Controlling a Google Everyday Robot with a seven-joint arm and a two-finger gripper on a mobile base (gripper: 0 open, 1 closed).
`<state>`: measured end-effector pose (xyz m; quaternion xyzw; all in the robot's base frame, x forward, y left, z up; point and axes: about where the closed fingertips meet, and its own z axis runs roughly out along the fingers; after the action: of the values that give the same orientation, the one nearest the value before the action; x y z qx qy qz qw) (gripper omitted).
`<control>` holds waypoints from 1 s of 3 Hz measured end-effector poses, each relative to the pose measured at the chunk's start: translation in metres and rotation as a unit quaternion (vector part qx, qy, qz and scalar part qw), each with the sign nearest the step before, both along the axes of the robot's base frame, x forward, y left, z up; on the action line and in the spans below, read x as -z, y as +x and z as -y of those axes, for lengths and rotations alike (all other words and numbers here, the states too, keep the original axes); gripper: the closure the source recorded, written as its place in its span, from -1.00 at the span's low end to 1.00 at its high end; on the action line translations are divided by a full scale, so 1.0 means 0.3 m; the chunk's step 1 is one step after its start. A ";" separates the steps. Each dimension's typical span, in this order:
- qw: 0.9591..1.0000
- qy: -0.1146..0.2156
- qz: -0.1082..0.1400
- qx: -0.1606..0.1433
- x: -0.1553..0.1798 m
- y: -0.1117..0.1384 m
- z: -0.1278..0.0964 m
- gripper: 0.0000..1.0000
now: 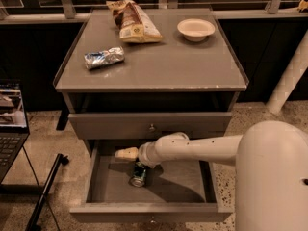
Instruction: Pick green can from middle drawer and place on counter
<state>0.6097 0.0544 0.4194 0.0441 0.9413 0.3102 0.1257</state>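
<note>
The green can lies on its side on the grey floor of the open middle drawer, left of centre. My white arm reaches from the right into the drawer. My gripper hangs just above and slightly left of the can, at the back of the drawer under the upper drawer front. It does not hold the can. The counter is the flat grey cabinet top above.
On the counter lie a crumpled silver-blue foil packet, a brown snack bag and a white bowl. The upper drawer front with its round knob overhangs the open drawer. A laptop stands at the left, a white post at the right.
</note>
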 end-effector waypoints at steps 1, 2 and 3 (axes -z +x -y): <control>1.000 -0.012 0.003 -0.011 0.005 0.010 -0.020 -1.00; 0.999 -0.046 -0.008 -0.005 0.059 -0.003 0.002 -1.00; 0.996 -0.089 -0.023 0.015 0.119 -0.013 0.064 -1.00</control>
<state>0.6058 0.0352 0.3837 0.0543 0.9669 0.2226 0.1123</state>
